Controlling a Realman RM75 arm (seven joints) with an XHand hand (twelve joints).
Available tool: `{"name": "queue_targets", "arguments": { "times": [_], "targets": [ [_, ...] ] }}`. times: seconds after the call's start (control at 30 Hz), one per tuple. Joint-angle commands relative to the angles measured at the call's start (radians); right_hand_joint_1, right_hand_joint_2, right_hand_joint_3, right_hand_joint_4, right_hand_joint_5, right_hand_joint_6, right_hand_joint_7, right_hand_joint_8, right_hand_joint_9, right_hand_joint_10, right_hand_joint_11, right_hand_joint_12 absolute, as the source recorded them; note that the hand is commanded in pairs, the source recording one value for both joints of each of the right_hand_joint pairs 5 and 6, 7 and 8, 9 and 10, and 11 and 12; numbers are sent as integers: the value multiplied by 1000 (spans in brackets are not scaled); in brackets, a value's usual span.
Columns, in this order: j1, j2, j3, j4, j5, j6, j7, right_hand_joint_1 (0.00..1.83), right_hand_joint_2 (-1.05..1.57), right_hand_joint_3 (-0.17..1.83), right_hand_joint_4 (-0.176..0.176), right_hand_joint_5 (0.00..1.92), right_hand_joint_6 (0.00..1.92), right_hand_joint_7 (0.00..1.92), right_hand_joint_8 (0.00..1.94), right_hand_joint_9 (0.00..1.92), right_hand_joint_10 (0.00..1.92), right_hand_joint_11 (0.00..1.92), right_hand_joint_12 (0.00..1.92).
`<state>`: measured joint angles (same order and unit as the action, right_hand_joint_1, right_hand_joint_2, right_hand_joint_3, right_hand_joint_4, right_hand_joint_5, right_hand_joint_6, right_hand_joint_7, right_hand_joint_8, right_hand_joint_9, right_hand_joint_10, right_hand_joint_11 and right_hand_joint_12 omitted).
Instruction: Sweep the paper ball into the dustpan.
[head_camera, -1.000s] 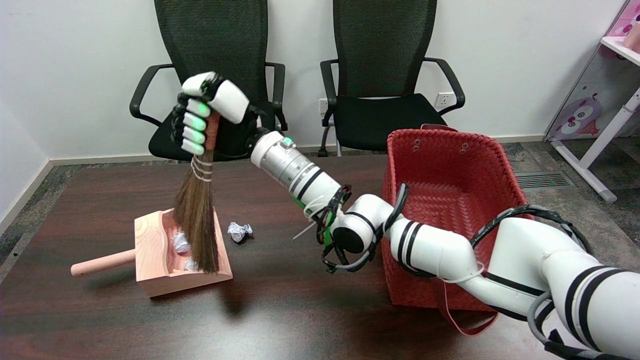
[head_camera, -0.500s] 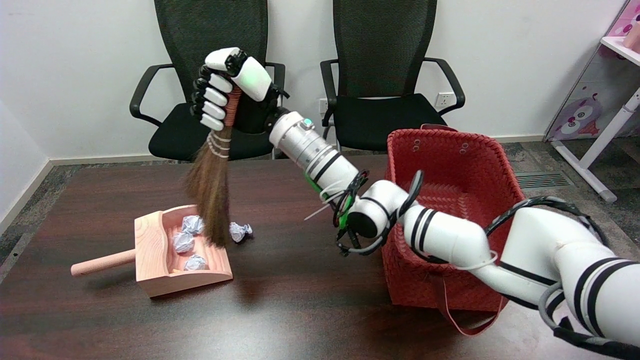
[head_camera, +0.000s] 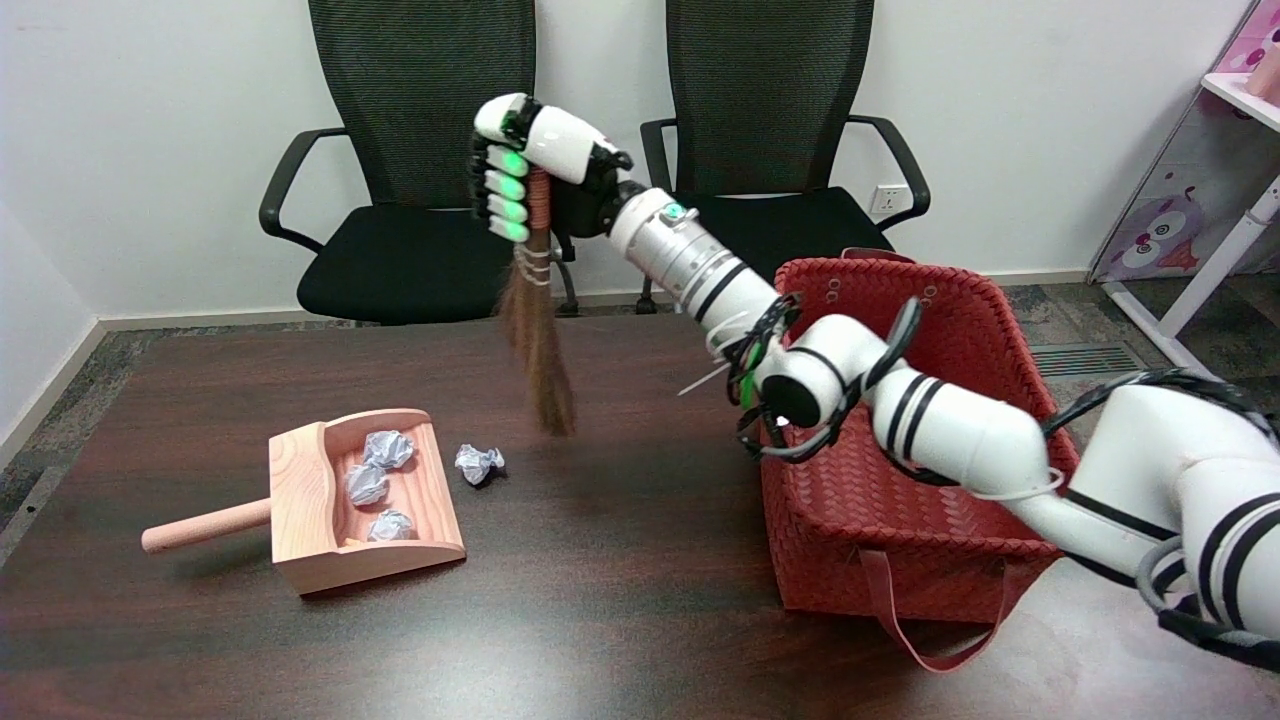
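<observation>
My fingers (head_camera: 503, 190) wrap the broom (head_camera: 538, 340) handle, bristles hanging clear of the table (head_camera: 620, 600). The loose paper ball (head_camera: 479, 463) lies below them, just beside the dustpan (head_camera: 300, 500) mouth. Swept too hard, I could flick it past.

Right arm (head_camera: 930, 420) reaches in from lower right, stretched diagonally up and left across the table's far right part, elbow bent low, forearm rising. Right hand (head_camera: 535, 165) raised high above the table's far edge, fingers (head_camera: 503, 190) wrapped tight around the broom handle (head_camera: 539, 205), bristles hanging down, clear of the tabletop.
</observation>
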<state>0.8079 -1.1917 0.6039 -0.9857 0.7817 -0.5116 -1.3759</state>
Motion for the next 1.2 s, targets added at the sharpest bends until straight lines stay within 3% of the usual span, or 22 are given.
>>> {"name": "queue_targets", "arguments": {
  "times": [0.03, 0.37, 0.63, 0.87, 1.2],
  "targets": [
    [-15, 147, 23, -40, 25, 65, -103, 852, 1544, 1585, -2, 1920, 1920, 1920, 1920, 1920, 1920, 1920, 1920],
    [-39, 122, -50, 27, 0, 89, -123, 857, 1536, 1613, -2, 1920, 1920, 1920, 1920, 1920, 1920, 1920, 1920],
    [-47, 71, -56, 53, -141, 164, -167, 857, 1537, 1612, -2, 1920, 1920, 1920, 1920, 1920, 1920, 1920, 1920],
    [-56, 24, -37, 47, -211, 157, -301, 867, 1466, 1767, -2, 1920, 1920, 1920, 1920, 1920, 1920, 1920, 1920],
    [-81, -45, -36, 51, -234, 119, -305, 872, 1340, 1833, -2, 1920, 1920, 1920, 1920, 1920, 1920, 1920, 1920]
  ]
}}
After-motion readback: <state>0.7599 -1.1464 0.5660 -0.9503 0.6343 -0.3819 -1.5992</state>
